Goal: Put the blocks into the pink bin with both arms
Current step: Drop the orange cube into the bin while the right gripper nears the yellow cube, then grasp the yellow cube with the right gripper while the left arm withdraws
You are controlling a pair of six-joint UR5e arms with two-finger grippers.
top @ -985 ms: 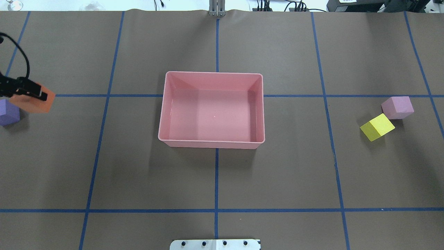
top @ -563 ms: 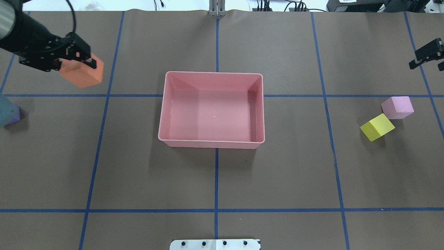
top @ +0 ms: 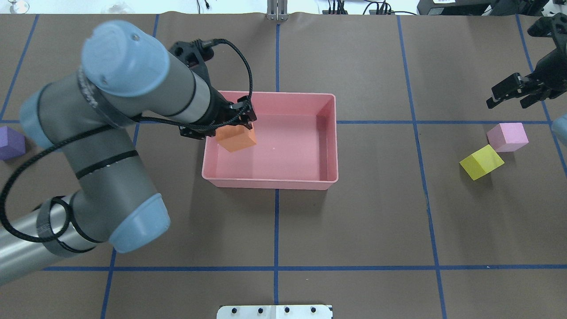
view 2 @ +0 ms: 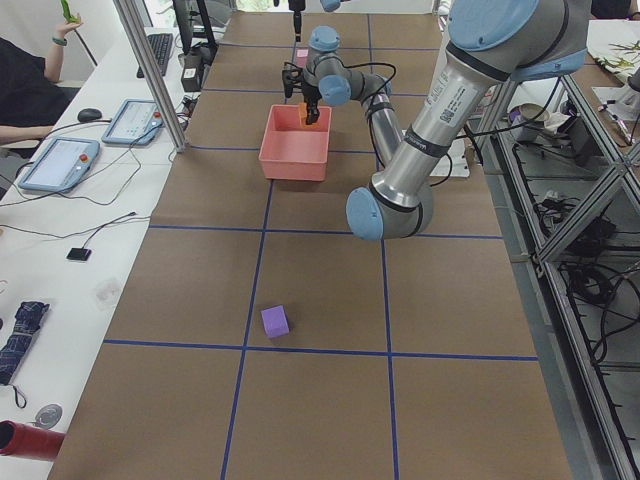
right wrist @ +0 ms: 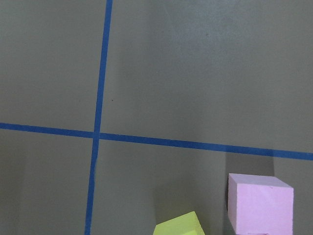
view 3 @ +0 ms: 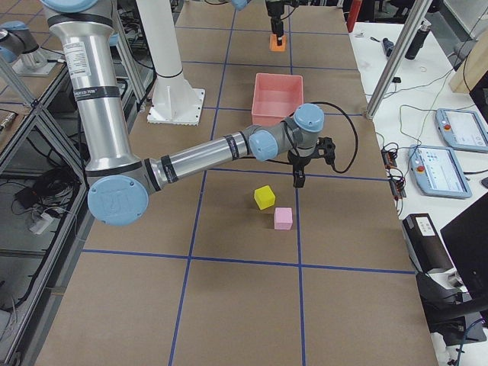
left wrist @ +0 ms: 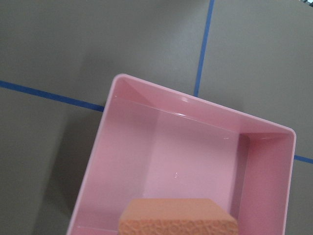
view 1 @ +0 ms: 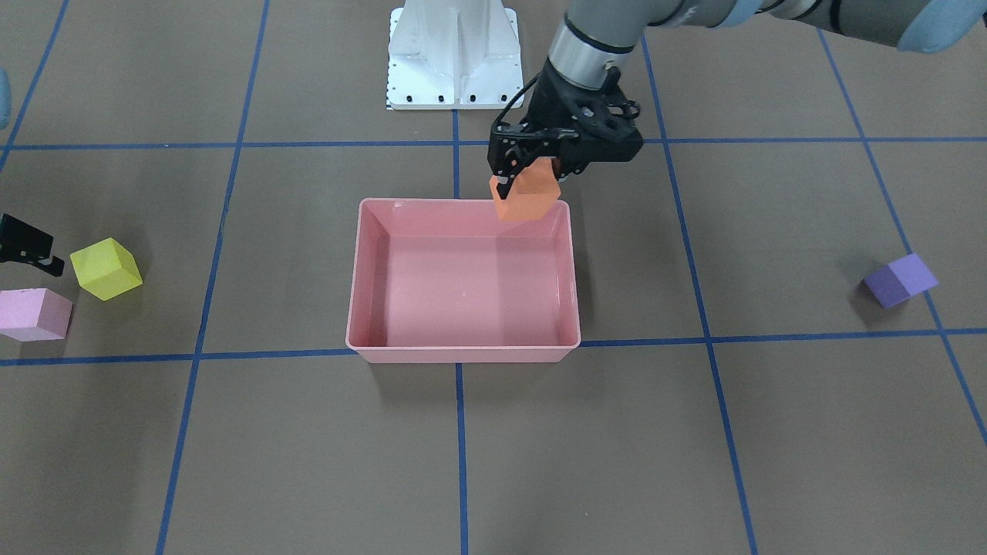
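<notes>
My left gripper (top: 231, 123) is shut on the orange block (top: 237, 138) and holds it over the left part of the pink bin (top: 270, 185). From the front this gripper (view 1: 530, 176) and the orange block (view 1: 526, 199) hang above the bin's (view 1: 463, 354) robot-side wall. The left wrist view shows the orange block (left wrist: 178, 219) above the bin floor (left wrist: 190, 166). The purple block (top: 9, 142) lies at the far left. My right gripper (top: 507, 101) is open and empty, above and beyond the light pink block (top: 508, 137) and the yellow block (top: 482, 162).
The white base pedestal (view 1: 453, 54) stands on the robot's side of the bin. Blue tape lines (top: 277, 221) grid the brown table. A desk with tablets (view 2: 60, 160) runs along the operators' side. My left arm's elbow (top: 119, 146) hangs over the table's left half.
My left gripper has carried the orange block from the far left to above the bin. My right gripper has moved in from the right edge and stands nearer the light pink and yellow blocks.
</notes>
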